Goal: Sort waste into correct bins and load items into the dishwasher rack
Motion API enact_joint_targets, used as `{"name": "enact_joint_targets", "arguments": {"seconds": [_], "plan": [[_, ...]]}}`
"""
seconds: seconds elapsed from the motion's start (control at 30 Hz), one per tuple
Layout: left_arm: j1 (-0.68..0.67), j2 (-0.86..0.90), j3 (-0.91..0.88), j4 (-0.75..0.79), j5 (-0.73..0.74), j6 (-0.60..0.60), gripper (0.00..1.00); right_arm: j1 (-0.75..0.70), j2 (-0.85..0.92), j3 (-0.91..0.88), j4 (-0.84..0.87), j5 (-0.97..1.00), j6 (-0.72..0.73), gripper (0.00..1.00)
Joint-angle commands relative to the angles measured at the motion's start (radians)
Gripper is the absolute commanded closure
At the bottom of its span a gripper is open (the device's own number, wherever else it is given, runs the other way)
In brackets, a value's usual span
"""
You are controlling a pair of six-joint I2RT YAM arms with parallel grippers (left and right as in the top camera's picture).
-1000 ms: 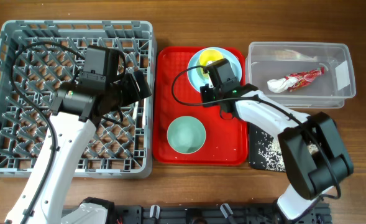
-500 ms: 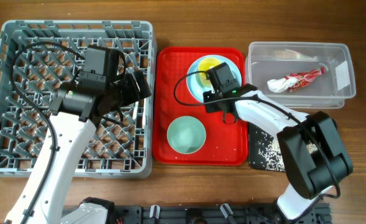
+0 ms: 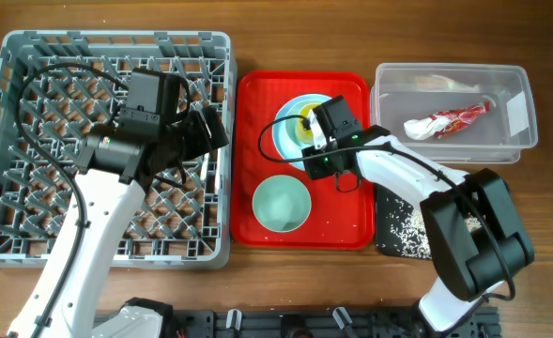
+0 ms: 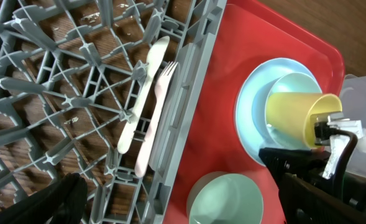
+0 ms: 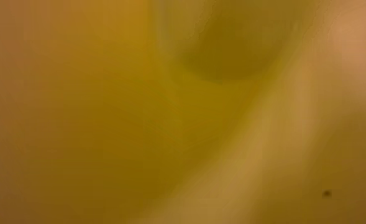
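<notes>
My right gripper [image 3: 315,131] is shut on the rim of the small yellow cup [image 4: 296,116], which is tipped on its side over the pale blue-white bowl [image 4: 292,85]. That bowl sits in the pale blue plate [image 3: 287,130] on the red serving tray [image 3: 346,221]. Blurred yellow fills the right wrist view. The mint-green bowl [image 3: 281,203] stands at the tray's front. A white knife [image 4: 142,99] and a pale pink fork [image 4: 161,109] lie in the grey dishwasher rack [image 3: 32,249]. My left gripper [image 3: 212,127] hangs open over the rack's right edge.
The clear tub [image 3: 515,141] at the right holds the red-and-white wrapper [image 3: 450,120]. In front of it the black tray [image 3: 389,246] holds pale crumbs [image 3: 409,225], partly under my right arm. The tray sits tight between rack and bins.
My right gripper has moved toward the front of the red tray with the yellow cup. The plate under it has shifted toward the front left. The left arm has stayed still.
</notes>
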State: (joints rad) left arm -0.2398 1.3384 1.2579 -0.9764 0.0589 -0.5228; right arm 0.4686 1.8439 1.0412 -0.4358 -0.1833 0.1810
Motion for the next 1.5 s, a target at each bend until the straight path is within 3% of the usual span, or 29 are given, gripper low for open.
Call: {"name": "enact_joint_targets", "arguments": {"seconds": [0.0, 0.2, 0.3, 0.47, 0.53, 0.63, 0.7, 0.93, 1.47], "plan": [[0.004, -0.007, 0.006, 0.002, 0.011, -0.013, 0.0, 0.005, -0.032, -0.011, -0.035, -0.047, -0.023, 0.89], [0.004, -0.007, 0.006, 0.002, 0.011, -0.013, 0.0, 0.005, -0.2, 0.013, -0.044, 0.0, -0.024, 0.87], [0.004, -0.007, 0.006, 0.002, 0.011, -0.013, 0.0, 0.003, -0.327, 0.019, -0.052, 0.08, -0.024, 0.8], [0.004, -0.007, 0.006, 0.002, 0.011, -0.013, 0.0, -0.021, -0.536, 0.019, -0.154, 0.346, -0.021, 0.51], [0.004, -0.007, 0.006, 0.002, 0.011, -0.013, 0.0, -0.034, -0.595, 0.019, -0.218, 0.482, -0.003, 0.2], [0.004, -0.007, 0.006, 0.002, 0.011, -0.013, 0.0, -0.066, -0.659, 0.019, -0.311, 0.714, 0.137, 0.02], [0.004, -0.007, 0.006, 0.002, 0.011, -0.013, 0.0, -0.102, -0.703, 0.019, -0.374, 0.803, 0.169, 0.0], [0.004, -0.007, 0.006, 0.002, 0.011, -0.013, 0.0, -0.136, -0.789, 0.019, -0.395, 0.759, 0.159, 0.0], [0.004, -0.007, 0.006, 0.002, 0.011, -0.013, 0.0, -0.136, -0.753, 0.018, -0.394, 0.758, 0.16, 0.0]]}}
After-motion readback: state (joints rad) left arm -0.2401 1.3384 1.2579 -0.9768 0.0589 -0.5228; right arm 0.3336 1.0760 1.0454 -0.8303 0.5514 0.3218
